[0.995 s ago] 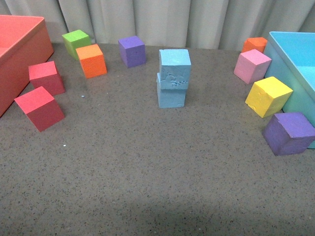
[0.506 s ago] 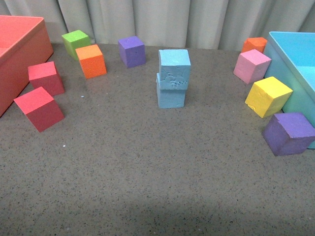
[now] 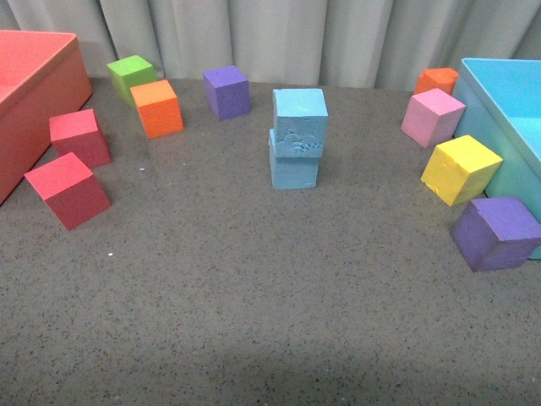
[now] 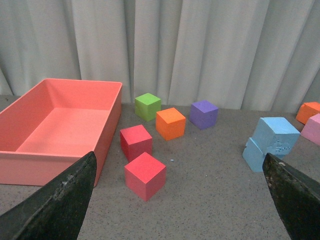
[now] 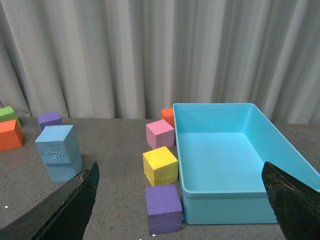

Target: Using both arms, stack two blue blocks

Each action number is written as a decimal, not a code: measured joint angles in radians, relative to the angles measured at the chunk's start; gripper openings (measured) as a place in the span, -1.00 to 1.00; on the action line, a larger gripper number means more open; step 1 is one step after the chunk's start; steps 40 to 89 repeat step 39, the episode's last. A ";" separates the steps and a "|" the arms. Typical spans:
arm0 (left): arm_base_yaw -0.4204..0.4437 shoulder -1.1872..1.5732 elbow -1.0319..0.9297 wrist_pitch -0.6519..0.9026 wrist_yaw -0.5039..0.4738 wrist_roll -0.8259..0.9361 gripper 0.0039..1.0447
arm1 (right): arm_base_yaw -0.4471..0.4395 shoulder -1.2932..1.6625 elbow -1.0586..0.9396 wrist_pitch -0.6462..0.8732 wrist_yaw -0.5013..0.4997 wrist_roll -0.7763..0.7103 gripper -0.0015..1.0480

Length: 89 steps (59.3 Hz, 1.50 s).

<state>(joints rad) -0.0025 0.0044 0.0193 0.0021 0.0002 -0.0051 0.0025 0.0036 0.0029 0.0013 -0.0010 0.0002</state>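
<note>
The two blue blocks stand stacked in the middle of the table. The upper one (image 3: pixel 300 117), with a gouged front face, sits slightly askew on the lower one (image 3: pixel 294 172). Neither arm shows in the front view. In the left wrist view my left gripper (image 4: pixel 178 159) is open above bare table, with the stack (image 4: pixel 274 136) far off beside one finger. My right gripper (image 5: pixel 180 166) is also open and holds nothing; the stack (image 5: pixel 59 150) stands well off to one side of it.
A large red box (image 3: pixel 34 101) lies at the left and a large cyan box (image 3: pixel 507 110) at the right. Red cubes (image 3: pixel 69 188), orange (image 3: pixel 157 106), green (image 3: pixel 132 74), purple (image 3: pixel 226 90), pink (image 3: pixel 432 116), yellow (image 3: pixel 461 169) and another purple cube (image 3: pixel 496 231) are scattered around.
Nothing on the table has moved. The whole front view sits a few pixels lower than before.
</note>
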 joint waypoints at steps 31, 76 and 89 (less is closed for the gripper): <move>0.000 0.000 0.000 0.000 0.000 0.000 0.88 | 0.000 0.000 0.000 0.000 0.000 0.000 0.81; 0.000 0.000 0.000 0.000 0.000 0.000 0.88 | 0.000 0.000 0.000 0.000 0.000 0.000 0.81; 0.000 0.000 0.000 0.000 0.000 0.000 0.88 | 0.000 0.000 0.000 0.000 0.000 0.000 0.81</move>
